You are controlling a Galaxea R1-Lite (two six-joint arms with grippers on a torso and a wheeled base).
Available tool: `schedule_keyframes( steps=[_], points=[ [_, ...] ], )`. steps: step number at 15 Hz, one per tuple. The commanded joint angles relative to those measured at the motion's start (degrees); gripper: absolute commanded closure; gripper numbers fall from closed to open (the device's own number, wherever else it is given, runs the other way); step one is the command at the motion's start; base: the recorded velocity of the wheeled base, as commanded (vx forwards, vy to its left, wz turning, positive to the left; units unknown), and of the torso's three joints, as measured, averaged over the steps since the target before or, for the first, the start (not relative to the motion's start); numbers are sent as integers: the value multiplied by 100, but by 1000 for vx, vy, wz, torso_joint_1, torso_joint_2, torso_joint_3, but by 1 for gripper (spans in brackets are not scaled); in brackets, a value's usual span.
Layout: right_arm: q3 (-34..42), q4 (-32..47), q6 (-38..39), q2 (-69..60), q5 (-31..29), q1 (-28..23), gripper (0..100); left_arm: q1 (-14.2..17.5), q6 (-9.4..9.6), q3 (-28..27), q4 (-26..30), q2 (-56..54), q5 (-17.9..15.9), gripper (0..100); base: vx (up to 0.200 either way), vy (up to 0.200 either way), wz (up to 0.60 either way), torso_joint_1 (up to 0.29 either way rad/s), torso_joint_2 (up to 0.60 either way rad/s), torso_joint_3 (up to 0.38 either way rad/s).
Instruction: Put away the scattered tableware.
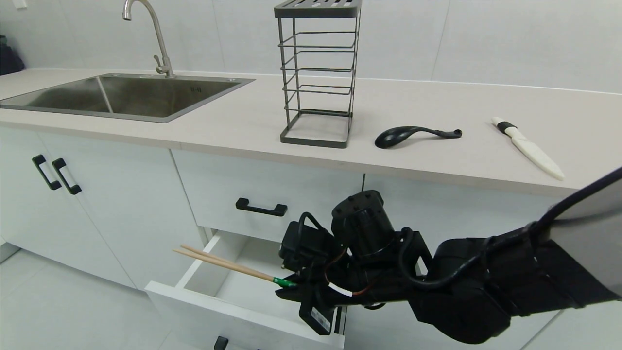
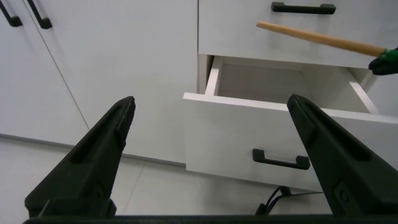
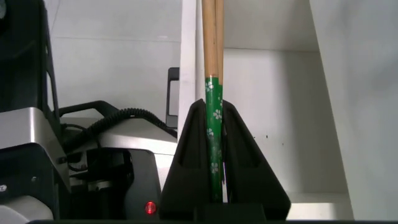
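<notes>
On the surface (image 1: 437,102), a sink (image 1: 126,95) is set at 10 o'clock, with a faucet (image 1: 156,43) mounted behind it. A wire rack (image 1: 318,8) is stood at 12 o'clock, right of the sink and apart from it. A spoon (image 1: 413,136) is laid near the rack at its 3 o'clock, and a knife (image 1: 527,148) is laid farther right, by the front edge. Below the surface, at 6 o'clock of the rack, an open drawer (image 1: 218,311) is found. Chopsticks (image 1: 228,262) are held over it in the right tool (image 1: 290,284), pointed toward 9 o'clock.
</notes>
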Motion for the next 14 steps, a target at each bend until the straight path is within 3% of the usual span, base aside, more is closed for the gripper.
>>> schedule_keyframes(
  steps=[1, 8, 14],
  points=[
    [-13, 8, -10, 152, 1, -41, 100, 0, 0, 0, -1, 7, 0, 0, 0, 0, 0, 0, 0, 0],
    [-294, 8, 8, 891, -851, -102, 100, 0, 0, 0, -1, 7, 0, 0, 0, 0, 0, 0, 0, 0],
    [-593, 8, -36, 1172, -1220, -234, 100, 0, 0, 0, -1, 7, 0, 0, 0, 0, 0, 0, 0, 0]
  ],
)
